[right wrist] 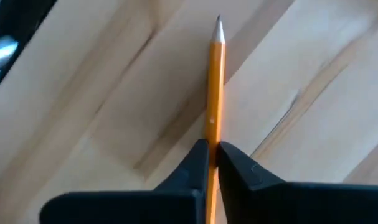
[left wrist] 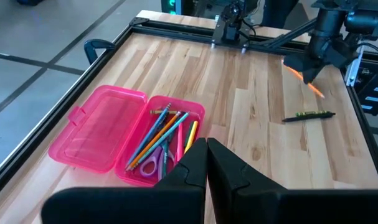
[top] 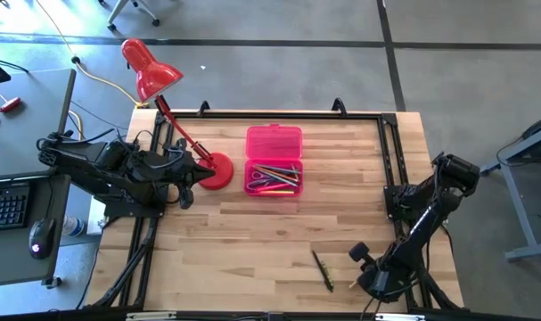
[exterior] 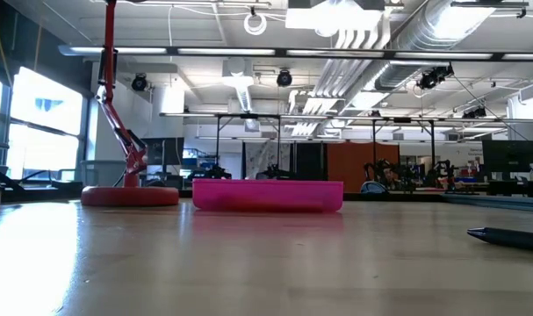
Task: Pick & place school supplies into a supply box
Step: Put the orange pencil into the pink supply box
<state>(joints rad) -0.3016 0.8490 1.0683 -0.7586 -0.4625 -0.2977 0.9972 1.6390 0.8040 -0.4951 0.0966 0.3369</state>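
Observation:
The supply box [top: 274,160] is a pink plastic case lying open in the middle of the table, lid [left wrist: 98,127] flat on the far side. Its tray [left wrist: 167,140] holds several coloured pencils and purple-handled scissors [left wrist: 152,167]. A dark pen [top: 323,270] lies flat on the wood near the near edge. My right gripper [top: 364,272] is just right of that pen and is shut on an orange pencil [right wrist: 215,81]. My left gripper [left wrist: 206,163] is shut and holds nothing, waiting by the lamp base at the table's left [top: 192,174]. My right gripper pinches the orange pencil's shaft [right wrist: 212,138] between its two fingers. The pencil lies across the fingers, and its sharpened tip [right wrist: 218,26] sticks out to one side of them. In the left wrist view the pencil [left wrist: 306,81] slants below the gripper. Whether it is clear of the table I cannot tell.
A red desk lamp stands with its round base [top: 218,171] just left of the box, its arm [top: 176,125] and shade reaching past the far-left corner. A black frame rail [top: 288,113] runs along the far and side edges. Bare wood [top: 243,250] lies between the box and the near edge.

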